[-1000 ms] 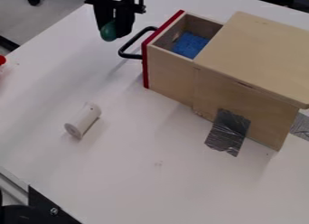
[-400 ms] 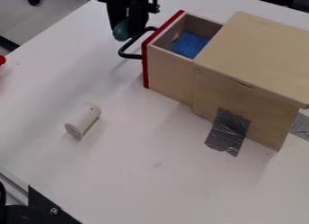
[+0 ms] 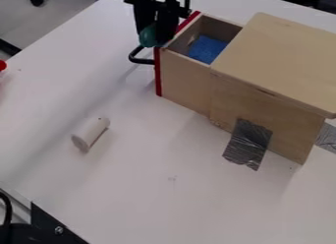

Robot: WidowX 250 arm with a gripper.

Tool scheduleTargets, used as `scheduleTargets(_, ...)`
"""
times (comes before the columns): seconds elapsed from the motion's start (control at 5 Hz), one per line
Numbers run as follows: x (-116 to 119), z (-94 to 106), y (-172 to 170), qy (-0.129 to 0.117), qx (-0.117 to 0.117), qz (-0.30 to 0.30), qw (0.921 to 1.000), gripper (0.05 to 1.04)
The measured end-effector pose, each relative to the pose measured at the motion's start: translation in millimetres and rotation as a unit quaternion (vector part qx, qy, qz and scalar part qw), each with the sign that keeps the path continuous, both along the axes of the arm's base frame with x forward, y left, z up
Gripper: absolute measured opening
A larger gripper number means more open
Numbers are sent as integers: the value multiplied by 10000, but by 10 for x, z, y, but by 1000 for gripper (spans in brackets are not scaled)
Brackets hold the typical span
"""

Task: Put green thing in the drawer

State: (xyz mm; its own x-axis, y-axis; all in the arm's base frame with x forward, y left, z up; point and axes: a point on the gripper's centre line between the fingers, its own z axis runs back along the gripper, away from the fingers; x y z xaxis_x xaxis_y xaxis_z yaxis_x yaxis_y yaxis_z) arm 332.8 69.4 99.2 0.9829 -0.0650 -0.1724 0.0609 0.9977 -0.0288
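At the top edge, left of centre, my gripper [image 3: 156, 35] is shut on a rounded green thing [image 3: 149, 36]. Both stand in front of the drawer's red front and its black handle, at the open drawer's left end. The drawer [image 3: 184, 73] is pulled out of the wooden box towards the left, its top uncovered. A blue block [image 3: 207, 48] lies inside it.
The wooden box [image 3: 279, 58] fills the right side, with grey tape [image 3: 248, 143] at its base. A white cylinder [image 3: 91, 134] lies on the white table [image 3: 144, 189]. A red object [image 3: 3, 65] is at the left edge.
My gripper has moved to the right with the green thing, from left of the handle to the drawer's front edge. The drawer and box have stayed put.
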Motion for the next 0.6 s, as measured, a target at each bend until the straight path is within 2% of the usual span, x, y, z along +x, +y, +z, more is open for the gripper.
scheduleTargets(0.2,69,-61,-113,81,28,-92,9999,443)
scheduleTargets(0.4,148,-89,-196,58,-60,146,9999,443)
scheduleTargets(0.6,263,-117,-265,313,-297,486,9979,443)
